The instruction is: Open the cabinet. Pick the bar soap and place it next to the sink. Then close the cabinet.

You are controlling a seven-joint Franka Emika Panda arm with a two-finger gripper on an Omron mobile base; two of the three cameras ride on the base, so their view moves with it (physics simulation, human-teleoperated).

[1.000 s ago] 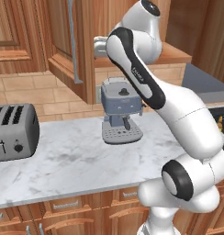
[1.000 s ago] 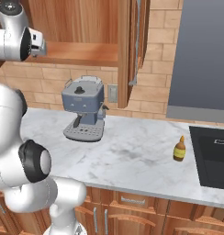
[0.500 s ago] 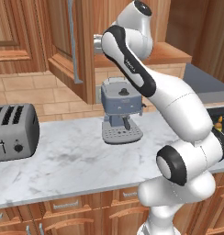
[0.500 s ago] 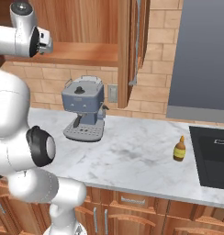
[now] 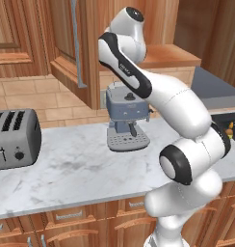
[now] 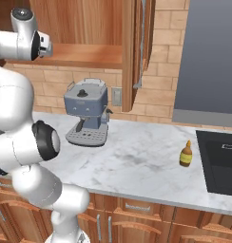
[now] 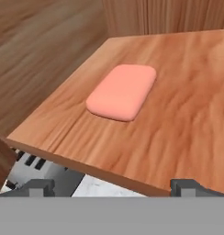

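The cabinet stands open, its door (image 5: 66,43) swung out to the left and its other door (image 6: 137,52) swung out on the right. The bar soap (image 7: 122,91), a flat pink rounded block, lies on the cabinet's wooden shelf (image 7: 187,114) near the side wall. My gripper (image 7: 113,187) is open, short of the shelf's front edge, with the soap ahead of it and untouched. Its fingertips (image 7: 40,186) stand wide apart. The hand (image 6: 42,45) hovers at the shelf's left end. The sink (image 6: 222,161) is the dark basin at the counter's right.
A blue-grey coffee machine (image 5: 126,116) stands on the marble counter (image 5: 76,169) right below the shelf. A toaster (image 5: 13,140) sits at the left. An amber bottle (image 6: 186,154) stands beside the sink. Drawers run under the counter.
The arm has folded, its elbow drawing in over the base, and the hand has edged a little toward the shelf. The jaws stay open.
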